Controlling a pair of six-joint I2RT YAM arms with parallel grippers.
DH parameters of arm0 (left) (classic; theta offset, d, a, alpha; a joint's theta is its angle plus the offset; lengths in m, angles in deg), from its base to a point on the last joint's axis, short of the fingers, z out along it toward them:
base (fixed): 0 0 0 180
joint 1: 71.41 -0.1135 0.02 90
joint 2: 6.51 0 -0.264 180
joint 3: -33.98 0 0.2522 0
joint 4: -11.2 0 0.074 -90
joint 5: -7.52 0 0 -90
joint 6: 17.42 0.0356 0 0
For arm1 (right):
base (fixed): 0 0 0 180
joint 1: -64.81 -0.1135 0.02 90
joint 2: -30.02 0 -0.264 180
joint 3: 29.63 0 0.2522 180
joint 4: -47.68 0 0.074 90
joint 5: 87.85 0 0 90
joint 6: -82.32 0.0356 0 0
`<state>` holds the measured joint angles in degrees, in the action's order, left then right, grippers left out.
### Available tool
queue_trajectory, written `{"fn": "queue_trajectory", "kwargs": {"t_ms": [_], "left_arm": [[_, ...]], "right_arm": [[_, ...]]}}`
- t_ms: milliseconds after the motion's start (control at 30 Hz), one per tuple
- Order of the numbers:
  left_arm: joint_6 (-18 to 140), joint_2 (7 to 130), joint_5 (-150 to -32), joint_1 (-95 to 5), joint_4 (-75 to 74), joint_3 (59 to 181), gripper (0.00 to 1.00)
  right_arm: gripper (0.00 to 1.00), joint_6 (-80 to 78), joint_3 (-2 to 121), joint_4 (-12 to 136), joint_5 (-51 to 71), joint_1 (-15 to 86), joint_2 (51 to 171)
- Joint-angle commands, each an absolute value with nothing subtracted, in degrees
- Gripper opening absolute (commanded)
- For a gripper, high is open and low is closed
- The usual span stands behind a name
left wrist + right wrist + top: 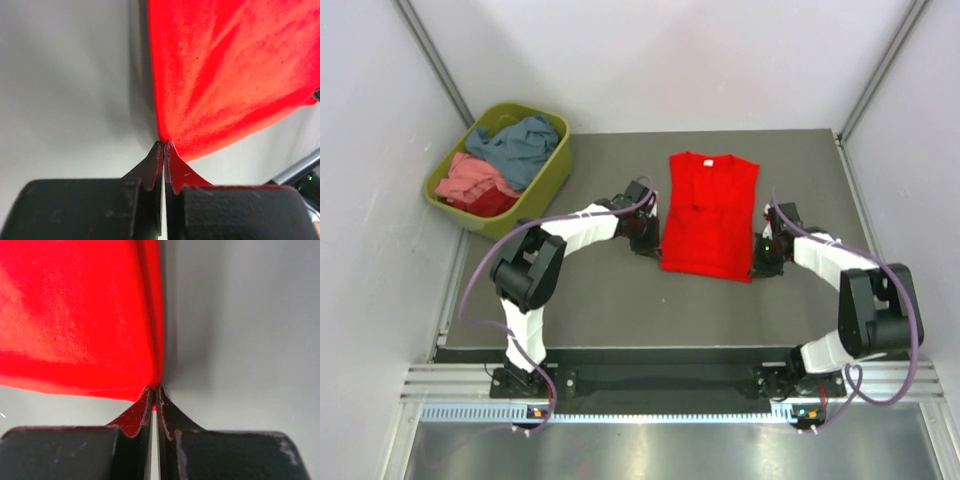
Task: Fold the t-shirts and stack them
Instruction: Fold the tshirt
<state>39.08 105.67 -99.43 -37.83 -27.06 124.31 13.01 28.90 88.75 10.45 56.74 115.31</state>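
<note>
A bright red t-shirt [708, 212] lies on the dark table, sleeves folded in, collar at the far end. My left gripper [650, 237] is shut on its left edge near the hem; the left wrist view shows the cloth [225, 75] pinched at the fingertips. My right gripper [763, 252] is shut on the right edge near the hem; the right wrist view shows the cloth [80, 315] pinched there. A slate blue-grey shirt [520, 145], a salmon pink one [472, 176] and a darker red one [490, 202] lie crumpled in the tub.
The olive-green tub [542, 185] stands at the table's far left corner. White walls close in the table on both sides and at the back. A metal rail runs along the near edge below the arm bases.
</note>
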Motion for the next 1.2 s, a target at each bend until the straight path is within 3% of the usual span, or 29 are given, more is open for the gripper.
{"fn": "queue_trajectory", "kwargs": {"t_ms": [0, 67, 133, 200, 267, 400, 567, 900, 1167], "left_arm": [[36.3, 101.7, -96.2, -36.2, -28.5, 121.0, 0.0], [35.3, 101.2, -96.1, -35.1, -27.9, 119.7, 0.1], [35.0, 101.2, -95.9, -34.8, -29.4, 120.2, 0.2], [35.5, 101.4, -95.4, -34.7, -31.2, 122.3, 0.24], [36.8, 101.9, -94.4, -34.8, -34.0, 126.3, 0.28], [39.2, 104.6, -91.4, -35.1, -36.5, 134.7, 0.28], [41.4, 110.7, -96.4, -35.3, -34.1, 142.7, 0.24], [43.7, 123.5, -96.5, -36.9, -29.3, 155.0, 0.19], [39.3, 129.2, -88.9, -39.2, -28.6, 155.0, 0.19]], "right_arm": [[0.0, 14.8, 26.2, 92.2, 6.7, 56.8, 110.5], [0.01, 15.2, 25.3, 92.2, 8.1, 56.8, 109.7], [0.15, 15.0, 25.2, 93.0, 8.0, 56.8, 109.4], [0.26, 14.7, 26.7, 94.7, 7.0, 56.7, 108.9], [0.31, 14.6, 29.5, 96.0, 5.7, 56.7, 108.0], [0.27, 13.7, 35.7, 97.6, 5.1, 56.7, 108.5], [0.2, 11.4, 44.0, 96.9, 9.7, 56.8, 114.5], [0.18, 6.2, 57.5, 92.2, 10.9, 57.8, 130.7], [0.16, 6.0, 62.1, 91.2, -2.1, 58.7, 141.1]]}}
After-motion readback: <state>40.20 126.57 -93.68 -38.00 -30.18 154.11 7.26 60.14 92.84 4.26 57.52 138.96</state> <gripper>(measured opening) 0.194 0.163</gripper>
